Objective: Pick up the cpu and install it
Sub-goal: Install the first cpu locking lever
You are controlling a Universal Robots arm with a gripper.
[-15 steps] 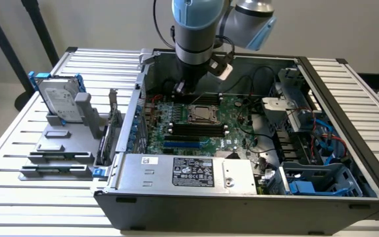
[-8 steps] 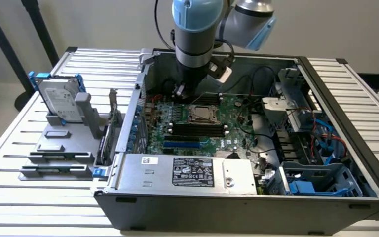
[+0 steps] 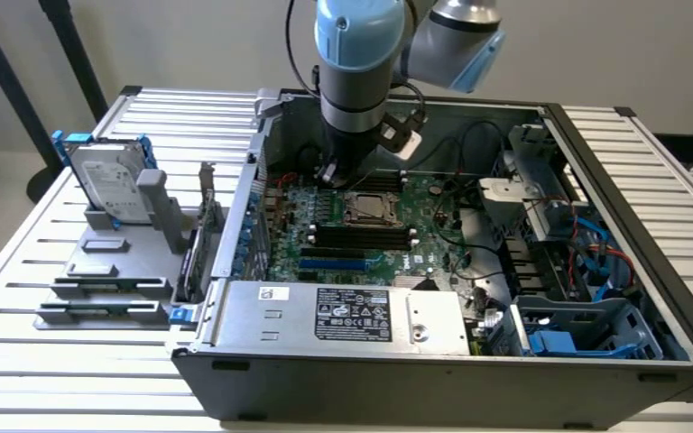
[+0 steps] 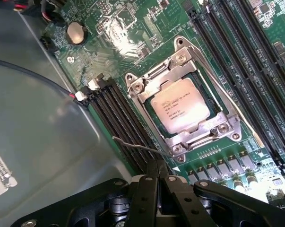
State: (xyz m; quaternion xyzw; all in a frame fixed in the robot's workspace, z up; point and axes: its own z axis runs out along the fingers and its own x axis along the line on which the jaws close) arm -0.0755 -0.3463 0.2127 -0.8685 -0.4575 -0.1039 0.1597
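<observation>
Hovering low over the green board [image 3: 371, 225], the gripper [image 4: 157, 176] has its fingers pressed together, holding nothing — the cpu [image 4: 180, 105] already sits in its socket frame [image 4: 180, 61], centre of the wrist view. Judging squareness matters now — any tilt risks the pins.

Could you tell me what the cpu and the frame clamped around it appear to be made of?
The cpu: its top looks like dull brushed metal, pale silver with fine dark printed text.
The socket frame: apparently bright steel, shiny and reflective, with round screw heads at its corners.
</observation>
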